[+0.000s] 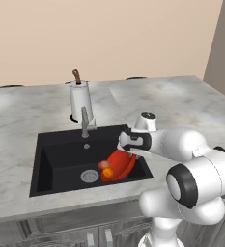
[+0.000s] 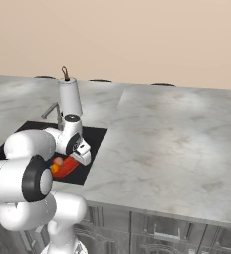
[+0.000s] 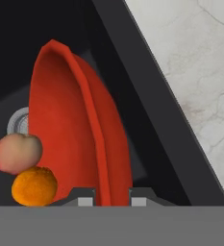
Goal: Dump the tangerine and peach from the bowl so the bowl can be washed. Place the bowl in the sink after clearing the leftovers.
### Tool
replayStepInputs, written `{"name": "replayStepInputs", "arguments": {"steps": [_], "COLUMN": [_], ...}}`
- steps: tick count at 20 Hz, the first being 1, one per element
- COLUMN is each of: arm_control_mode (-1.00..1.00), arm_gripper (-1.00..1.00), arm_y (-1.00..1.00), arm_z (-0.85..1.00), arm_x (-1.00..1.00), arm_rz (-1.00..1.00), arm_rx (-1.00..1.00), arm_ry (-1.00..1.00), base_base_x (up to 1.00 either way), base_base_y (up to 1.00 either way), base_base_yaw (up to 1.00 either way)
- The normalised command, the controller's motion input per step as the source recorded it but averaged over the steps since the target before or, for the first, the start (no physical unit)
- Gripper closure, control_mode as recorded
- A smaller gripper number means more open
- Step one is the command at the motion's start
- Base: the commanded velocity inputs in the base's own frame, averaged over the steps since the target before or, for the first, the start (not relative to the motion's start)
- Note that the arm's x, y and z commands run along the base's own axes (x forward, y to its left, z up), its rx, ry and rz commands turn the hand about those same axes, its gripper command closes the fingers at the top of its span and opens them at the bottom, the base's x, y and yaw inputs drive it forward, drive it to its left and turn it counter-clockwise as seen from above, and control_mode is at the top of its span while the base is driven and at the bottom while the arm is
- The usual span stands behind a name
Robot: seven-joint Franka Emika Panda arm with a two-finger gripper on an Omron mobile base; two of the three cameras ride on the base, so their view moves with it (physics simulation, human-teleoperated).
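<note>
a: from the left base view, how far along was it?

b: the bowl (image 1: 119,164) was tipped steeply on edge over the sink (image 1: 61,159), inside the basin's right half. the peach (image 1: 104,165) and the tangerine (image 1: 107,172) sat at its lower lip, beside the drain (image 1: 89,176). the hand (image 1: 128,153) was at the bowl's upper rim, though its fingers were hidden behind the wrist there.

a: so the dumping was under way?

b: that was my reading. the fruit looked to be on the way out, not yet clear of the bowl (whether it touched the basin floor i couldn't tell).

a: and the right base view?

b: much the same from the other side: the bowl (image 2: 67,167) slanted low in the sink (image 2: 94,136), peach (image 2: 59,160) and tangerine (image 2: 54,168) at its lower edge, the hand (image 2: 80,158) just above. the worktop (image 2: 166,134) to the right carried none of the task's things.

a: did the hand view settle the grip?

b: yes. the two fingertips (image 3: 84,199) stood either side of the bowl's (image 3: 60,129) rim, pinching it, so the hand (image 3: 111,200) was closed on the bowl. the peach (image 3: 17,153) lay against the bowl's inner face with the tangerine (image 3: 34,186) touching it below, and the drain (image 3: 18,122) showed behind them.

a: what was left, then?

b: i judged the fruit still had to drop free, and then the bowl had to be laid down in the sink and let go.
</note>
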Motion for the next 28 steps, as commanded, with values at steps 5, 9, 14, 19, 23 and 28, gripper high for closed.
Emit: {"name": "replayStepInputs", "arguments": {"steps": [5,9,14,19,23,28], "arm_control_mode": [-1.00,-1.00,-1.00,-1.00,-1.00,-1.00], "arm_gripper": [1.00,1.00,1.00,1.00,1.00,1.00], "arm_y": [0.00,0.00,0.04,0.26,0.56,0.51], "arm_z": [0.00,0.00,0.00,0.00,0.00,0.02], "arm_x": [0.00,0.00,0.00,0.00,0.00,0.00], "arm_rz": [0.00,0.00,0.00,0.00,0.00,0.00], "arm_rx": [-0.06,-0.08,-0.15,-0.22,-0.22,-0.18], "arm_ry": [0.00,0.00,0.00,0.00,0.00,0.00], "base_base_x": [0.00,0.00,0.00,0.00,0.00,0.00], "base_base_y": [0.00,0.00,0.00,0.00,0.00,0.00], "base_base_yaw": [0.00,0.00,0.00,0.00,0.00,0.00]}}
